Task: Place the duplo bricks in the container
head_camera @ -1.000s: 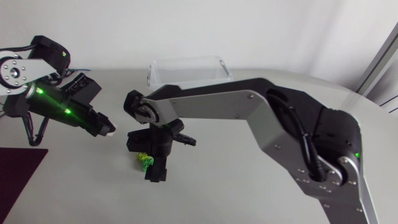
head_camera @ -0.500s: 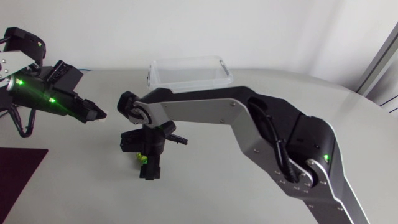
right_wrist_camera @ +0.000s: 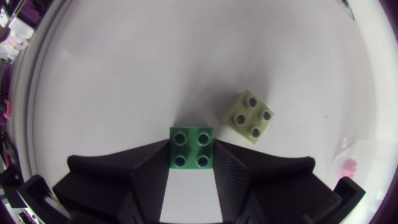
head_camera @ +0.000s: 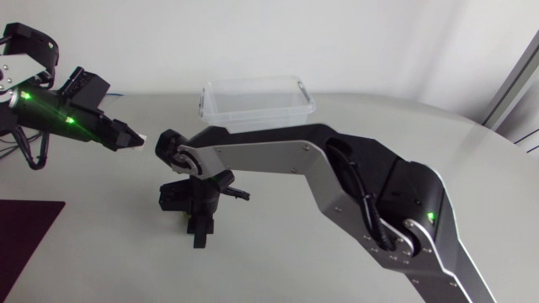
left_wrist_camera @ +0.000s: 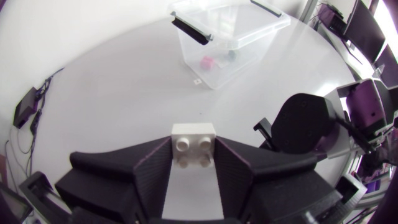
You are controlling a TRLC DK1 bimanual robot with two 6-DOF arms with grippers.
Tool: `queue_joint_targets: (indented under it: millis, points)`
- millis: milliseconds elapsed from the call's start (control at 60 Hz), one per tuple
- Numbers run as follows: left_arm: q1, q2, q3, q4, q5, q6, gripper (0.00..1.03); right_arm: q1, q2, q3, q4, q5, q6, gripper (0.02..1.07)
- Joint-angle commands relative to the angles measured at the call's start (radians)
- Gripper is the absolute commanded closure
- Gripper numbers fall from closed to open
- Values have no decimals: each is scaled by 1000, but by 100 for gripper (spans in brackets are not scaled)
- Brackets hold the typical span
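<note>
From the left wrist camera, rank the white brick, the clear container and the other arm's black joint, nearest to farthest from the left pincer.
1. White brick, held in the left pincer.
2. Right arm's black joint, ahead, to one side.
3. Clear container, farthest ahead across the table.

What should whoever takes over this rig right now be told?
Left gripper: shut on the white brick, held above the table, short of the container.
Right gripper: shut on the green brick, pointing down at the table.
Pale green brick: loose on the table, just ahead of the right gripper.
Done: a pink brick lies in the container.
To do: drop in white and green, then fetch the pale green one.
</note>
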Motion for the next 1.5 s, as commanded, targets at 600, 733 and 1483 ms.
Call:
queue_joint_targets:
  millis: [600, 733, 1483]
  points:
    - [-235, 354, 440, 223, 109, -240, 69, -262, -492, -380, 117, -187, 171, 87]
    - [-281, 436, 503, 273, 109, -269, 68, -325, -550, -405, 142, -212, 200, 87]
    - [-285, 271, 239, 460, 16, -218, 17, -517, -529, -294, 479, -204, 505, 86]
